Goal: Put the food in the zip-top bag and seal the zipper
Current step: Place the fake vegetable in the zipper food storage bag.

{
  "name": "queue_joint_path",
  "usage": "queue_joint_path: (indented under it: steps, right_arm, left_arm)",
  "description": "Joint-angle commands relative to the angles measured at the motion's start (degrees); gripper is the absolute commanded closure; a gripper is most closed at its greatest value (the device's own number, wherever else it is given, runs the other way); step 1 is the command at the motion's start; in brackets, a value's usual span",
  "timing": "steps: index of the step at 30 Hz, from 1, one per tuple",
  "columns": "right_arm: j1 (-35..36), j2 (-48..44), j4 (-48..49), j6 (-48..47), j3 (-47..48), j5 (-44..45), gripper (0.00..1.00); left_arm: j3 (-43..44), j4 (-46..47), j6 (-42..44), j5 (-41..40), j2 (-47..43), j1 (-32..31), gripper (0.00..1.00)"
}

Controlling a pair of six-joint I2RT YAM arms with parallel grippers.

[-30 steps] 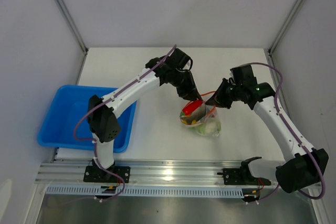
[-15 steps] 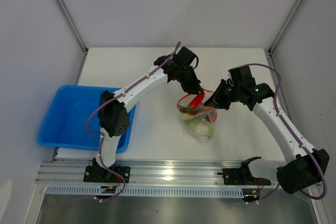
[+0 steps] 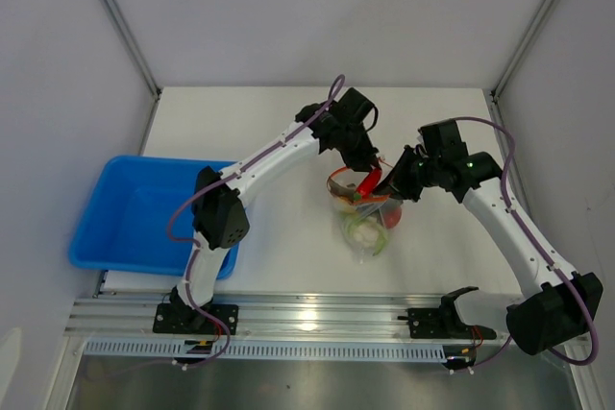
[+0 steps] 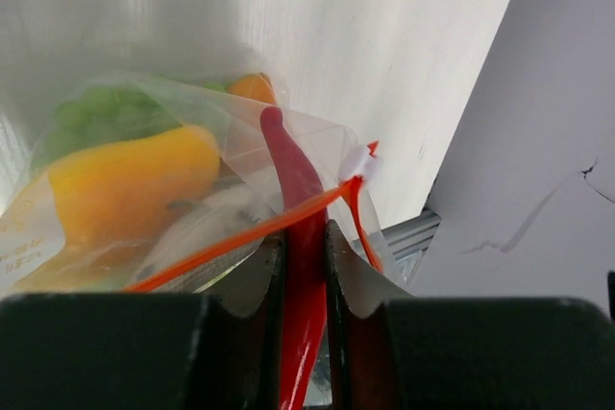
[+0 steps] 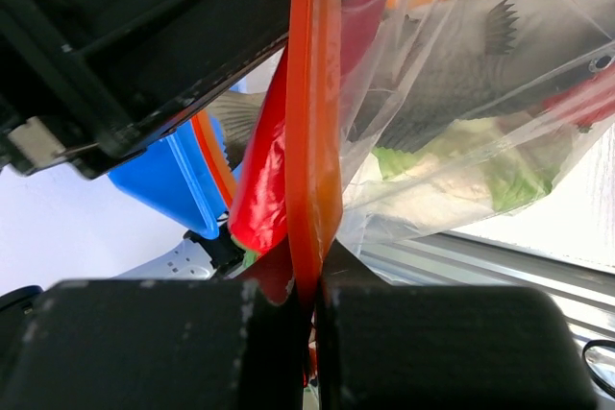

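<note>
Nearest to me, at the left near edge of the bench (image 3: 279, 256), I see the blue tray (image 3: 135, 218). It sits well apart from everything else I am handling.

Further in, right of centre, the zip-top bag (image 3: 370, 228) hangs crumpled below its mouth. I cannot tell whether its bottom touches the bench. Through the clear plastic I make out the white cauliflower (image 3: 362, 233) low down and the red-orange fruit (image 3: 392, 219) beside it. On the wrist views I also see the yellow lemon-like piece (image 4: 125, 175), the green leafy bits (image 4: 96, 108) and the grey fish (image 5: 480, 64), all inside.

Just beyond, at the bag's mouth, my right end effector (image 5: 309, 285) is pressed together on the zipper (image 5: 312, 93), pinching that red strip at the edge and holding the mouth up. My left end effector (image 4: 306, 266) comes in from the far left and is clamped on the red chili (image 4: 293, 180). It grips the thick end between its fingers, and the pointed tip crosses the zipper line and pokes into the open mouth. The two end effectors are close together over the bag.

Behind them the white bench runs back to the far wall.
</note>
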Motion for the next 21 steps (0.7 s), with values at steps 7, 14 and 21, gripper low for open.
queue_joint_path:
  steps: [7,14,21]
  right_arm:
    - [0.4,-0.2,2.3,0.7,2.5,-2.2,1.00]
    - [-0.1,-0.4,1.7,-0.5,1.9,-2.3,1.00]
    - [-1.3,-0.8,1.4,-1.0,1.4,-3.3,1.00]
  left_arm:
    - [-0.8,2.9,3.9,-3.1,1.6,-0.9,0.99]
    - [-5.8,5.4,10.2,-4.5,-3.3,-1.2,0.28]
    - [-3.7,1.9,15.4,-7.5,-8.2,-1.2,0.01]
